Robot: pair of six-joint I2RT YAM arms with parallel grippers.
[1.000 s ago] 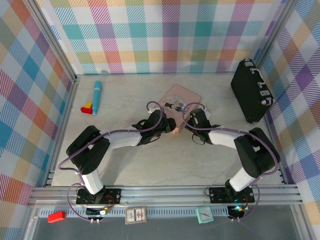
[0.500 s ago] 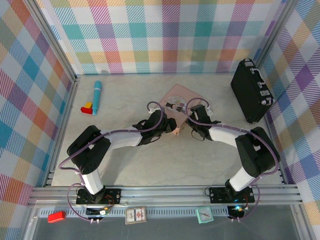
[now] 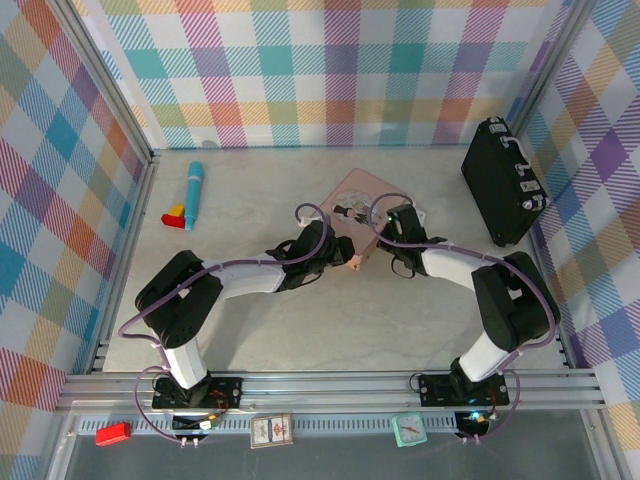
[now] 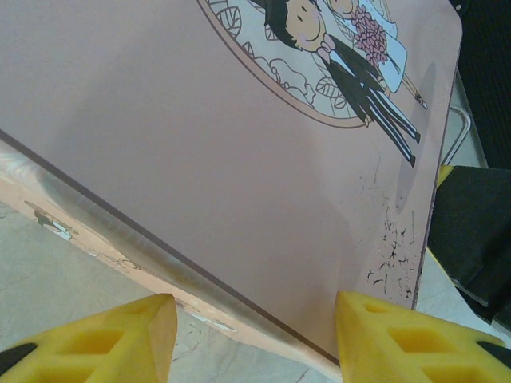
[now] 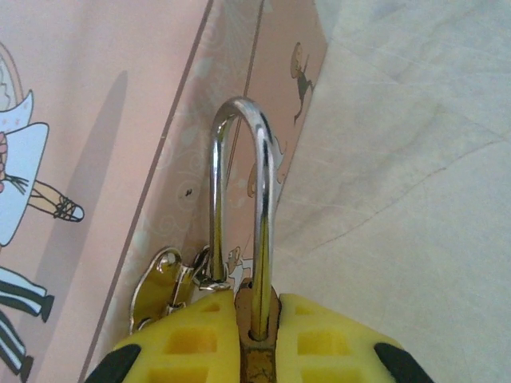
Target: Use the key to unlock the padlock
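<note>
Logging the right side first: your right gripper (image 5: pixel 257 339) has its jaws clamped on the brass body of the padlock (image 5: pixel 261 199), hard against the side wall of the pink tin (image 5: pixel 96 120). The silver shackle stands straight up from the body, along that wall. Its right leg enters the brass. Its left leg drops to the loop of the tin's silver hasp (image 5: pixel 164 291), and you cannot tell whether it is seated in the body.

Left side: your left gripper (image 4: pixel 251 335) sits at the tin's near edge with its jaws apart. One yellow fingertip (image 4: pixel 88 335) is to each side, and the tin's lower corner reaches down between them. Contact with the tin cannot be told. The cartoon couple on the lid faces this camera.

From above, the tin lies flat on the tabletop (image 3: pixel 280 330). A black case (image 3: pixel 505 180) stands well to the tin's right. A teal cylinder (image 3: pixel 193 190) and a red-and-yellow block (image 3: pixel 175 215) lie well to its left.
</note>
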